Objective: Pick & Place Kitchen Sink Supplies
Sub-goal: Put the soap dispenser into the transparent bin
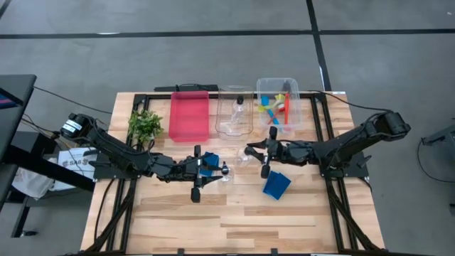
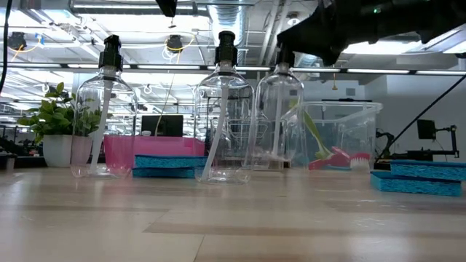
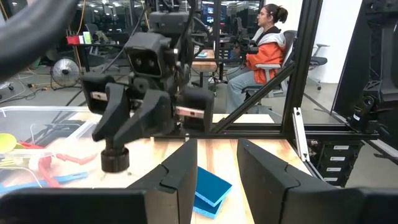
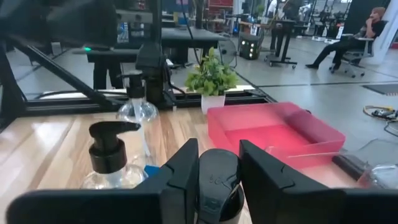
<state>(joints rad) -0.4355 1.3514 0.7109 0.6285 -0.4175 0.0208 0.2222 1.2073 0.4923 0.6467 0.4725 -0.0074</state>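
The right hand (image 4: 214, 177) was clamped on the black pump top (image 4: 217, 171) of a clear bottle (image 2: 279, 120) standing mid-worktop (image 1: 234, 213), just before the clear bins (image 1: 284, 89). The left hand (image 3: 214, 165) hovered close by with fingers apart and empty, over a blue sponge (image 1: 210, 163). A second sponge (image 1: 276, 184) lay near the right arm.

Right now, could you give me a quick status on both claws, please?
Right claw shut on a pump bottle's black top mid-table. Left claw empty, jaws parted, facing it. Second pump bottle close beside.
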